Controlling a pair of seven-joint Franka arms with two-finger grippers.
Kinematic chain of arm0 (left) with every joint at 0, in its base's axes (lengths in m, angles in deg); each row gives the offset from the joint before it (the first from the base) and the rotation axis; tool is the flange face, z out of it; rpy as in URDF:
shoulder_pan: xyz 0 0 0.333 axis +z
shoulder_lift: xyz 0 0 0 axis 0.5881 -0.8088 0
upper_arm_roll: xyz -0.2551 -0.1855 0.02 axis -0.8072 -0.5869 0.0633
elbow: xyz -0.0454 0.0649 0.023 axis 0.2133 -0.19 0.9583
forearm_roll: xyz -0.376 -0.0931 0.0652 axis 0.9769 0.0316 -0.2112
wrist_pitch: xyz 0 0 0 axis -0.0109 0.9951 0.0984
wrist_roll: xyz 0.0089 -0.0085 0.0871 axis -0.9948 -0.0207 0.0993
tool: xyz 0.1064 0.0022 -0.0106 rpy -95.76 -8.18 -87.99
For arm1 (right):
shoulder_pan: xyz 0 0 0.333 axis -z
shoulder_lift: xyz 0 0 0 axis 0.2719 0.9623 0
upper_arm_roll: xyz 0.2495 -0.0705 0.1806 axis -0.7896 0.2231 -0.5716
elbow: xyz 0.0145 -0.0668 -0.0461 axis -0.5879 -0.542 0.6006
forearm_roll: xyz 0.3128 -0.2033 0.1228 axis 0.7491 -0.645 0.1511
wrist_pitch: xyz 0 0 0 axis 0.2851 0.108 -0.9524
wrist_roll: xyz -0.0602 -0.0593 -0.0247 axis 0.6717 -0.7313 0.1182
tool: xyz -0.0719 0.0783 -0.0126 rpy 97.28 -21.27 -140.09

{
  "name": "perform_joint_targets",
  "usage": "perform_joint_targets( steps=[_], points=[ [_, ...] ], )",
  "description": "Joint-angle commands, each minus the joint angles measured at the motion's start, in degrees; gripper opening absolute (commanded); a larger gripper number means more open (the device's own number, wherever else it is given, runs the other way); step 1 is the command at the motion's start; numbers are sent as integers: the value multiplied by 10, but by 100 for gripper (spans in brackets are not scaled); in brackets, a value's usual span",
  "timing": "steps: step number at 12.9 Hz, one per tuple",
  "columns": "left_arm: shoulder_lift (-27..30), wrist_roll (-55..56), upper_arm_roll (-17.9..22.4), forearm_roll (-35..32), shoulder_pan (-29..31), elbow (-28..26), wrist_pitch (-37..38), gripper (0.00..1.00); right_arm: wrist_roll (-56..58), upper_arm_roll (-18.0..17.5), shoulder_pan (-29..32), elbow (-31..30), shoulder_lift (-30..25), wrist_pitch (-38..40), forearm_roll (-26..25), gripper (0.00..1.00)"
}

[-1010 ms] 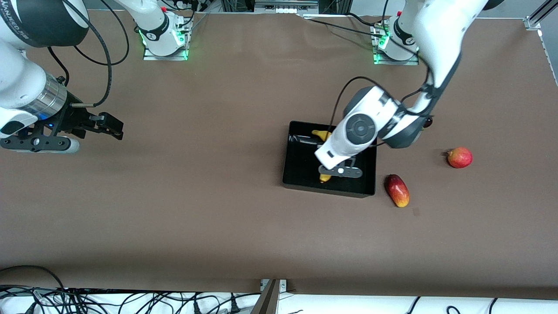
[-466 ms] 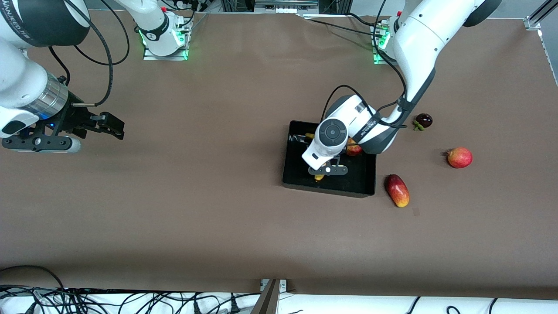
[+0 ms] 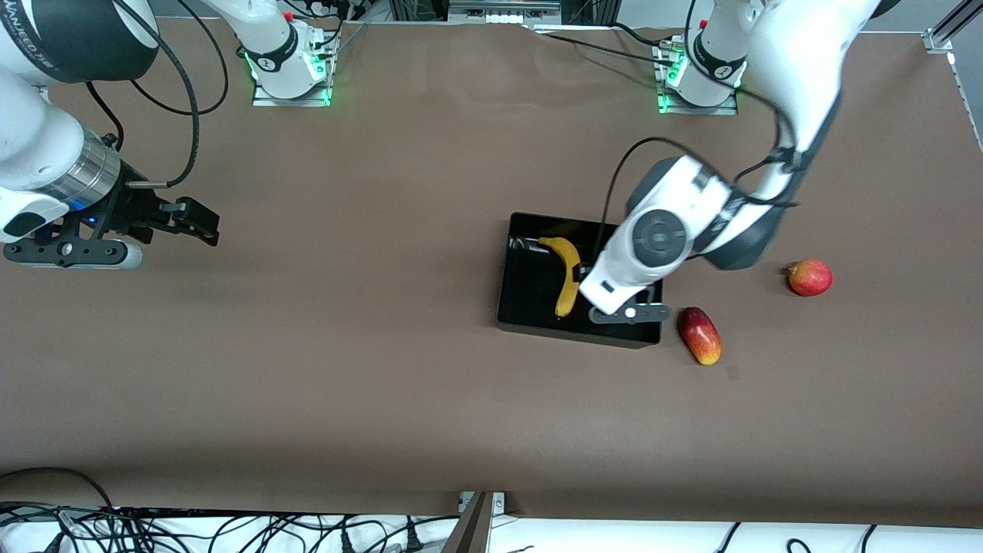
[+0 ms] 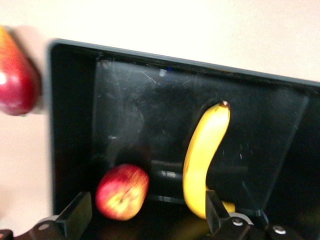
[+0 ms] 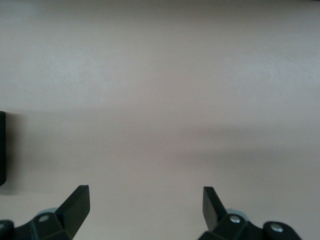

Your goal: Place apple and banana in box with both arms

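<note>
The black box [image 3: 530,299] sits on the brown table. The yellow banana [image 3: 567,276] lies inside it. My left gripper [image 3: 628,312] hangs over the box's end toward the left arm's side, open and empty. In the front view that arm hides the apple. The left wrist view shows the box [image 4: 70,125] holding the red-yellow apple [image 4: 122,191] beside the banana [image 4: 205,155], with my left gripper [image 4: 146,200] open above them, touching neither. My right gripper [image 3: 192,220] waits at the right arm's end of the table, open and empty [image 5: 145,197].
An elongated red-yellow mango-like fruit [image 3: 699,335] lies just outside the box toward the left arm's end and also shows in the left wrist view [image 4: 15,75]. A round pink-red fruit [image 3: 809,277] lies farther that way. Cables run along the table's front edge.
My left gripper has moved off the banana toward the box's end near the mango-like fruit. The banana now shows whole in the box. The arm now covers the apple and a dark fruit.
</note>
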Motion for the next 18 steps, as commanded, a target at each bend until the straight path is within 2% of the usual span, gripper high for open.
perform_joint_targets(
  steps=[1, 3, 4, 6, 7, 8, 10, 11, 12, 14, 15, 18],
  points=[
    [25, -88, -4, 22, 17, 59, 115, 100, -2, -2, 3, -3, -5, 1, 3, 100],
    [30, -128, -4, 14, 35, 119, 219, 100, -2, -2, 3, -3, -5, 1, 3, 100],
    [50, -147, -3, 14, 40, 137, 264, 100, -2, -2, 3, -3, -5, 1, 3, 100],
    [101, -186, 4, 25, 66, 148, 278, 100, -2, -2, 3, -3, -5, 1, 3, 100],
    [131, -208, 26, 28, 66, 137, 267, 100, -2, -2, 3, -3, -5, 2, 3, 100],
    [156, -238, 65, 44, 65, 123, 256, 100, -2, -2, 3, -4, -5, 2, 3, 100],
    [246, -334, 148, 100, 65, 37, 240, 100, -2, -2, 3, -4, -5, 2, 3, 100],
    [283, -356, 190, 108, 65, 0, 209, 100, -2, -2, 3, -3, -5, 2, 3, 100],
    [312, -367, 213, 109, 65, -35, 185, 100, -2, -2, 3, -4, -5, 2, 3, 100],
    [372, -361, 247, 108, 41, -100, 126, 100, -2, -1, 3, -3, -5, 2, 3, 100],
    [382, -355, 247, 107, 37, -111, 112, 100, -2, -1, 3, -3, -5, 2, 3, 100],
    [374, -284, 245, 108, 15, -102, 159, 100, -2, -1, 4, -4, -5, 2, 3, 100]
  ],
)
